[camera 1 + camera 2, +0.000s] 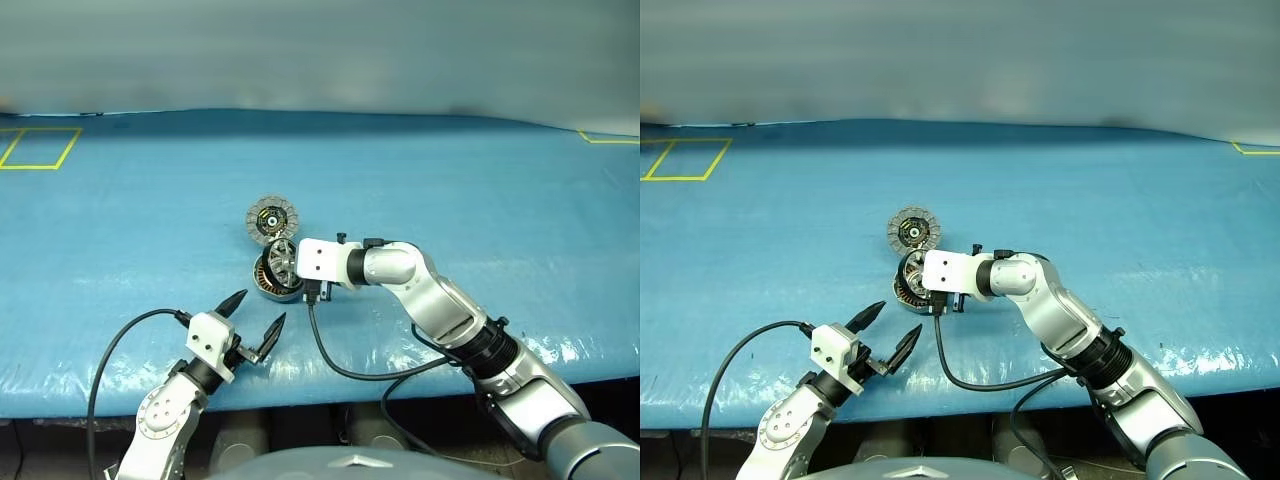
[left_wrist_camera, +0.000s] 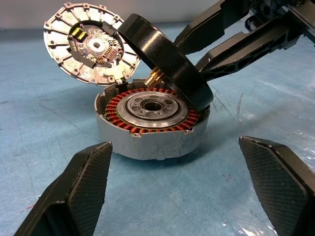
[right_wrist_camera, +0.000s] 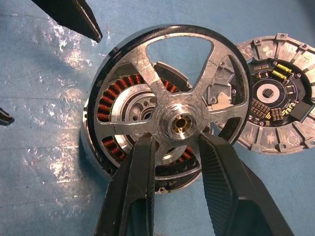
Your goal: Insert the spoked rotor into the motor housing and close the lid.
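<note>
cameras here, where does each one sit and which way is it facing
Left eye view: on the head, looking forward and down at the blue table; both arms show.
Right eye view: same scene beside it.
Left wrist view: low behind the open left gripper, facing the motor housing.
Right wrist view: above the right gripper, shut on a spoke of the spoked rotor, tilted over the housing.
Shared: both wrist views show the lid behind.
</note>
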Available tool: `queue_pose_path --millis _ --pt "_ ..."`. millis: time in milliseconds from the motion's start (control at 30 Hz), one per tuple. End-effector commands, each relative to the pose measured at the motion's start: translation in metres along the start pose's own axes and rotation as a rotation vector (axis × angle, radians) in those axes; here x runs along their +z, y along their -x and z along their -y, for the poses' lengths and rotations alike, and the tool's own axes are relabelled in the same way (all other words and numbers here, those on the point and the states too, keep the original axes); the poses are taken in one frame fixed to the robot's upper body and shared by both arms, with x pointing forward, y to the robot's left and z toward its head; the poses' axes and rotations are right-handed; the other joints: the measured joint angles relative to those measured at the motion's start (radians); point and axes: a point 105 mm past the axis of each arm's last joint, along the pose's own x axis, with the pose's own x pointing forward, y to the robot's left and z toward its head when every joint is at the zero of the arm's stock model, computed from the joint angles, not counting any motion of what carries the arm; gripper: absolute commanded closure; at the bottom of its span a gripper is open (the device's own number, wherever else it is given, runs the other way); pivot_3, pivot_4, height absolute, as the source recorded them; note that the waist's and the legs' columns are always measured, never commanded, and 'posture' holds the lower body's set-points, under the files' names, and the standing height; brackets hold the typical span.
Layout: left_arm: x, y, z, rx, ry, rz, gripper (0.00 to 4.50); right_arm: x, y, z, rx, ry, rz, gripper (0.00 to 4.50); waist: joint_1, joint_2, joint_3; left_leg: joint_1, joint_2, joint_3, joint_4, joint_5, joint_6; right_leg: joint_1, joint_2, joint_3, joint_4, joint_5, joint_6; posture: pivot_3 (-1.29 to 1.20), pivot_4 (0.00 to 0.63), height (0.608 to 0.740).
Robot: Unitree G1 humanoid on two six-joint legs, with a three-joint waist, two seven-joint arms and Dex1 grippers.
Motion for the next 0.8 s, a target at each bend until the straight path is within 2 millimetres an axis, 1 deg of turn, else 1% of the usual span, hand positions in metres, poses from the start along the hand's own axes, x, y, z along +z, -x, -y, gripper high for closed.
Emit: queue_pose_path --millis 33,333,567,767,800 --pt "0.007 -0.001 0.002 -0.001 -0.011 0.040 0.00 0.007 0.008 0.008 -0.030 0.036 0.014 3.35 0.002 0.000 0.000 0.000 0.000 0.000 0.000 0.000 0.000 0.000 0.000 0.000 0.000 0.000 0.000 0.00 0.150 0.740" --pt "0.007 -0.002 0.004 -0.008 -0.006 0.039 0.00 0.003 0.010 0.009 -0.039 0.028 -0.006 3.35 0.006 0.000 0.000 0.000 0.000 0.000 0.000 0.000 0.000 0.000 0.000 0.000 0.000 0.000 0.000 0.00 0.150 0.740" --pt "0.006 -0.002 0.004 -0.009 -0.004 0.039 0.00 -0.002 0.005 0.000 -0.008 -0.011 -0.013 3.35 0.006 0.000 0.000 0.000 0.000 0.000 0.000 0.000 0.000 0.000 0.000 0.000 0.000 0.000 0.000 0.00 0.150 0.740" --pt "0.006 -0.002 0.004 -0.006 -0.006 0.037 0.00 -0.001 0.001 -0.001 -0.010 -0.051 0.004 3.35 0.004 0.000 0.000 0.001 0.000 0.000 0.001 0.000 0.000 0.000 0.001 0.000 0.000 0.000 0.000 0.00 0.150 0.740" --pt "0.006 -0.002 0.004 -0.006 -0.006 0.037 0.00 -0.001 0.001 0.000 -0.014 -0.055 0.007 3.07 0.003 0.000 0.000 0.001 0.000 0.000 0.001 0.000 0.000 0.000 0.001 0.000 0.000 0.000 0.000 0.00 0.150 0.740"
